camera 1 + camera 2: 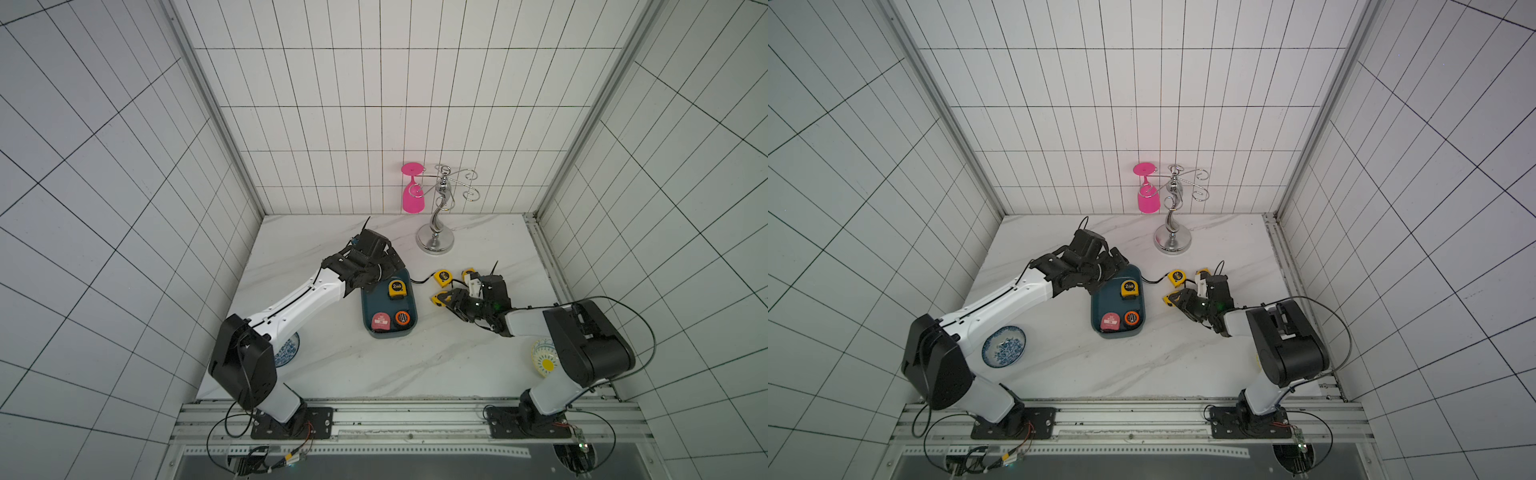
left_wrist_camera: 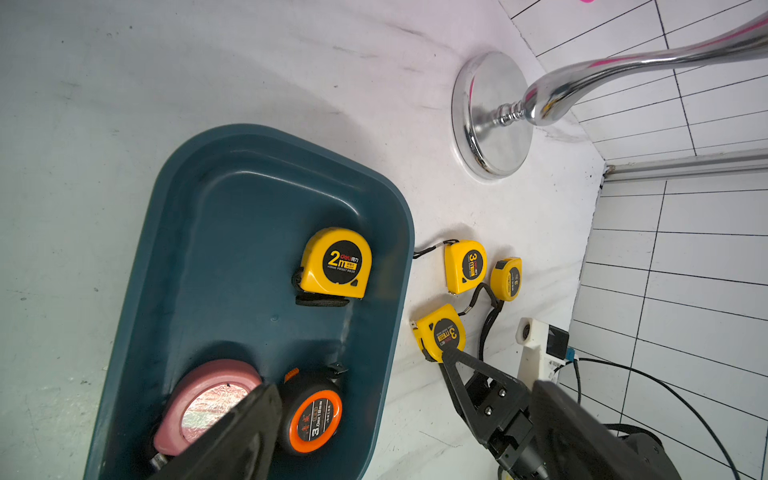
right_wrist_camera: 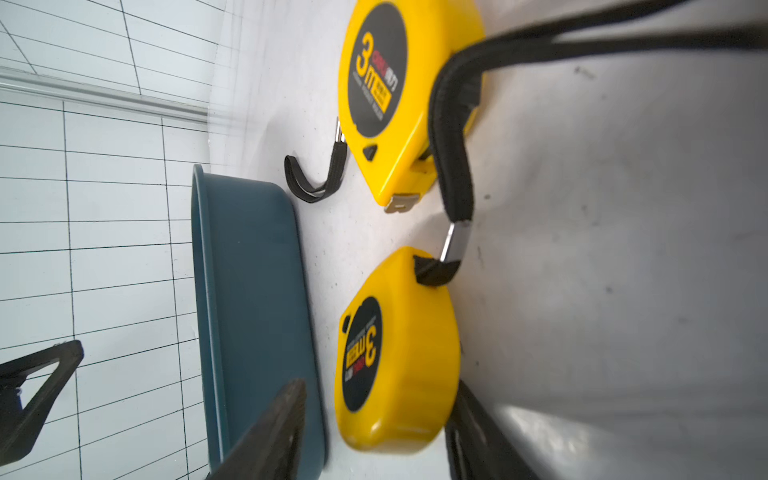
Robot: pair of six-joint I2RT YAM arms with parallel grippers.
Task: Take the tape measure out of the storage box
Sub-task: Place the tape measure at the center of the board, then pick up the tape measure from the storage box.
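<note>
Scanning from the left arm: what's its tool doing? — Kit

Left gripper (image 1: 386, 272) hangs over the far left corner of the shallow dark teal plastic storage box (image 1: 376, 303). Jaws spread wide, nothing in them. — Ro

Contents? — Kit

Three, all lying flat. Yellow 2 m tape measure (image 1: 396, 288) by the far right wall. Pink rounded tape measure (image 1: 380, 321) and black tape measure with an orange ring (image 1: 402, 318) side by side at the near end. — Ro

Outside? — Kit

Three yellow ones on the white marbled table (image 1: 332, 365), right of the box. Yellow 3 m tape measure with its strap reaching toward the box (image 1: 441, 276), small yellow tape measure (image 1: 468, 274) beyond it. The nearer yellow 3 m tape measure (image 3: 395, 365) lies flat just beside the box's right wall, not touching it, straddled by the right gripper (image 1: 446, 300). Jaws partly apart; one finger (image 3: 274, 428) stands clear of the case, so no clamp. — Ro

Next pick? — Kit

My guess: the 2 m. It sits just right of the left gripper; from the right gripper it's leftward, over the wall. Left arm is nearer. Case looks near square, so I can't call its long axis. — Ro
</note>
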